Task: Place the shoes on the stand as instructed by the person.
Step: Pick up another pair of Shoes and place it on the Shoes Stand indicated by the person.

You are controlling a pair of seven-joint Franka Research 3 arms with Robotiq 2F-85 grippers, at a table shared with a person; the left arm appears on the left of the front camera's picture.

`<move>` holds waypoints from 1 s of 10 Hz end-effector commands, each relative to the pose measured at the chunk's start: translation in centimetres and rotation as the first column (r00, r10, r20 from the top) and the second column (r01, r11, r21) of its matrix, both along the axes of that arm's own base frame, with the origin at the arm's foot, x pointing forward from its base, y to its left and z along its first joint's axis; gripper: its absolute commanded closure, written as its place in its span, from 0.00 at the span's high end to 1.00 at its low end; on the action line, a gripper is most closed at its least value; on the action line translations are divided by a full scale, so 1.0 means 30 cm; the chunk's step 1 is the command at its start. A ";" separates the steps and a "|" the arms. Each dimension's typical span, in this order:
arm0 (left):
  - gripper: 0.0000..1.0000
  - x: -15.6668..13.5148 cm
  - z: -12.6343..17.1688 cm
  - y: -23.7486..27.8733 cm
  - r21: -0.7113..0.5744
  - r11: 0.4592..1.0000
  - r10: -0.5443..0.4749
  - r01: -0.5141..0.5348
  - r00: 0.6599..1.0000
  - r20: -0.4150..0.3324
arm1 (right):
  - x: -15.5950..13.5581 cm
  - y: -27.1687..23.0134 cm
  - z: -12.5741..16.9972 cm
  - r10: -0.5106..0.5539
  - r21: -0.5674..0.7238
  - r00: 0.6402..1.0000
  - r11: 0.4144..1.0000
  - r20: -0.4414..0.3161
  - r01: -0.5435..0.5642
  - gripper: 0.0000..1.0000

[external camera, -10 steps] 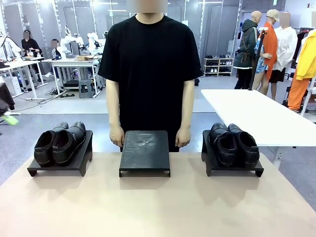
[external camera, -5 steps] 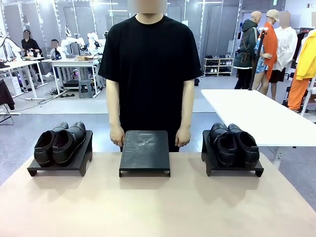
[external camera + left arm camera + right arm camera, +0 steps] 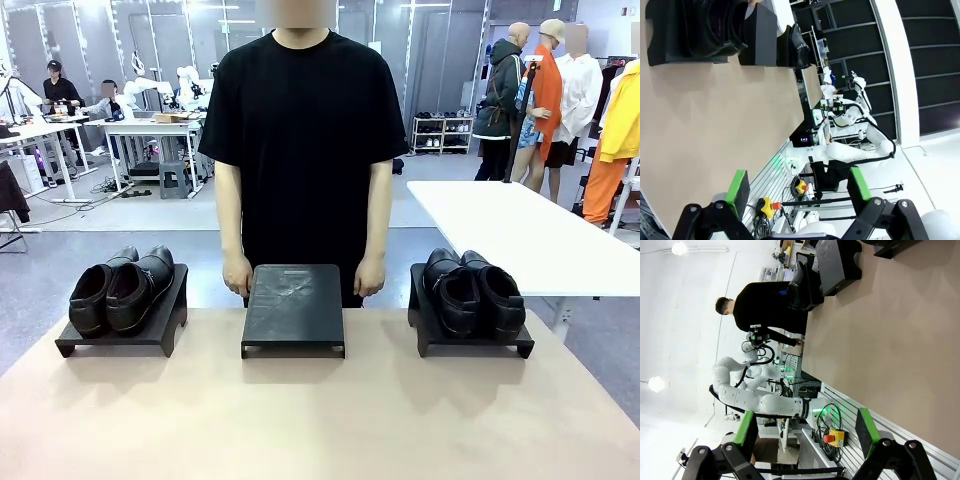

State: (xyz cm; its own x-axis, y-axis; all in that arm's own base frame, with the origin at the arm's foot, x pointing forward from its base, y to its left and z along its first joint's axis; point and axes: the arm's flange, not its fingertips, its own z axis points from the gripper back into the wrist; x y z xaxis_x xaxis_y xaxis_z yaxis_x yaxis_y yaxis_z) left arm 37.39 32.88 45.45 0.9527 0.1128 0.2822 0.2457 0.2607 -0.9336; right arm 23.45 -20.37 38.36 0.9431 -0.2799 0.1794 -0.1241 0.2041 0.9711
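Take the empty middle stand [image 3: 293,308] as your landmark. To its left, one pair of shoes [image 3: 122,288] sits on its own stand; to its right, the other pair [image 3: 473,292] does too. The person [image 3: 304,150] waits behind it, hands down, likely about to instruct. Both grippers' fingers [image 3: 738,186] [image 3: 746,434] are spread, holding nothing. The tan tabletop [image 3: 320,420] faces a busy workshop.
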 end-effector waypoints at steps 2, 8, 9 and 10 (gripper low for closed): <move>1.00 0.000 0.000 0.000 0.000 1.000 0.000 0.000 1.000 0.000 | -0.005 -0.003 0.000 0.004 -0.001 1.000 1.000 0.021 -0.004 1.00; 1.00 0.000 0.000 0.000 0.000 1.000 0.000 0.000 1.000 0.000 | -0.005 -0.003 0.000 0.004 -0.001 1.000 1.000 0.021 -0.004 1.00; 1.00 0.000 0.000 0.000 0.000 1.000 0.000 0.000 1.000 0.000 | -0.005 -0.003 0.000 0.004 -0.001 1.000 1.000 0.021 -0.004 1.00; 1.00 0.000 0.000 0.000 0.000 1.000 0.000 0.000 1.000 0.000 | -0.005 -0.003 0.000 0.004 -0.001 1.000 1.000 0.021 -0.004 1.00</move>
State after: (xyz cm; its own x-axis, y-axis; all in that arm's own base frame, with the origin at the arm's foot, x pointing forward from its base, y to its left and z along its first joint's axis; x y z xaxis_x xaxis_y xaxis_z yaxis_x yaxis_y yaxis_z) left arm 37.86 33.18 45.61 0.9531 0.1175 0.2788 0.2412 0.2610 -0.9347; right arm 23.45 -20.38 38.37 0.9431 -0.2799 0.1796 -0.1242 0.2043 0.9710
